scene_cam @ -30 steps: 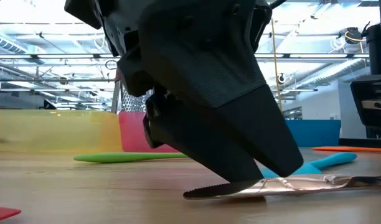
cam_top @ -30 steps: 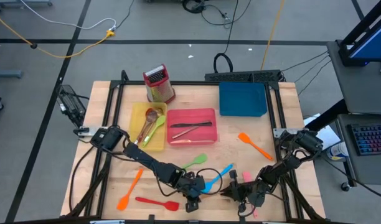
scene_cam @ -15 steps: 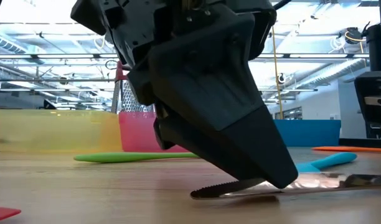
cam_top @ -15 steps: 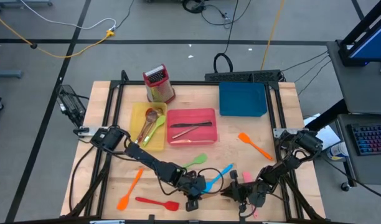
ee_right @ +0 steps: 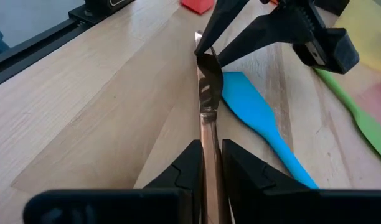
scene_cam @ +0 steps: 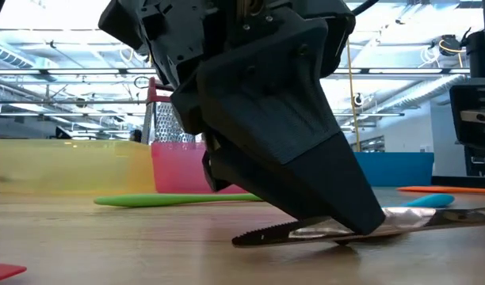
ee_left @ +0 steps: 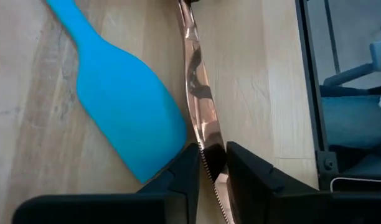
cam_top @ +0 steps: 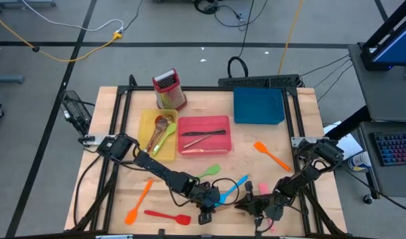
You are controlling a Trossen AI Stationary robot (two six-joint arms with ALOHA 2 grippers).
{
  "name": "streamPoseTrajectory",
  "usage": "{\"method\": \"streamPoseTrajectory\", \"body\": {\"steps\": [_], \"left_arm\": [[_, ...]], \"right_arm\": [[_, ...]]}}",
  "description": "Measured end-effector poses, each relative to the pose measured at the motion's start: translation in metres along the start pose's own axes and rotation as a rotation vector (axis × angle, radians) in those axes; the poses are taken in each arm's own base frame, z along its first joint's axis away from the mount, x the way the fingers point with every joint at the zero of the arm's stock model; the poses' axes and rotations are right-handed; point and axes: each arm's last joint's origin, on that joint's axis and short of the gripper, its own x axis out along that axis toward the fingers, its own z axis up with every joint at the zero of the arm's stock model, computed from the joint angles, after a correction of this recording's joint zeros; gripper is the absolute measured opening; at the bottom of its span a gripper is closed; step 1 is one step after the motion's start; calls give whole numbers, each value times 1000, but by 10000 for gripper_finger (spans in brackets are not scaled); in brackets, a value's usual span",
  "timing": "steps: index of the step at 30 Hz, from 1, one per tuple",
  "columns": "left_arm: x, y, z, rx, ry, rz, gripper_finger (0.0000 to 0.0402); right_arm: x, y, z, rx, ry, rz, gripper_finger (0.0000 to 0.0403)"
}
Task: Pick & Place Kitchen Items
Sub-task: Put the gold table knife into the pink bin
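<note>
Both claws pinching one copper knife near the front edge of the surface.

Left claw (ee_left: 210, 171) grips the copper knife (ee_left: 200, 99) at its serrated blade; right claw (ee_right: 207, 163) grips the same knife by the handle, just right of the blue spatula (cam_top: 231, 188). Risk, as I judge it: two arms pulling one thin, slick blade could twist it loose, or drag it against the blue spatula and nudge that out of place. Count, left to right from the knife as landmark: to its left, one orange spatula (cam_top: 138, 202), one red spatula (cam_top: 167, 216), one green spatula (cam_top: 207, 173); farther back, one yellow tray (cam_top: 144, 126) holding a few utensils, number unclear, one grater (cam_top: 168, 89), one pink tray (cam_top: 223, 147) with dark cutlery, one blue tray (cam_top: 259, 106); to the right, one orange spatula (cam_top: 271, 155).
</note>
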Motion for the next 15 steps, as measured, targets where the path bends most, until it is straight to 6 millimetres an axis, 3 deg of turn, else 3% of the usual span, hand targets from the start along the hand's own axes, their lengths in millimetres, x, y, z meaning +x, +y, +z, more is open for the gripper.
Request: {"method": "streamPoseTrajectory", "body": {"steps": [8, 15], "left_arm": [[0, 1, 1, 25, -6, 1, 8], [0, 2, 2, 39, -15, 7, 10]], "right_arm": [[1, -3, 2, 12, -18, -64, 38], [0, -2, 1, 6, -14, -69, 2]]}}
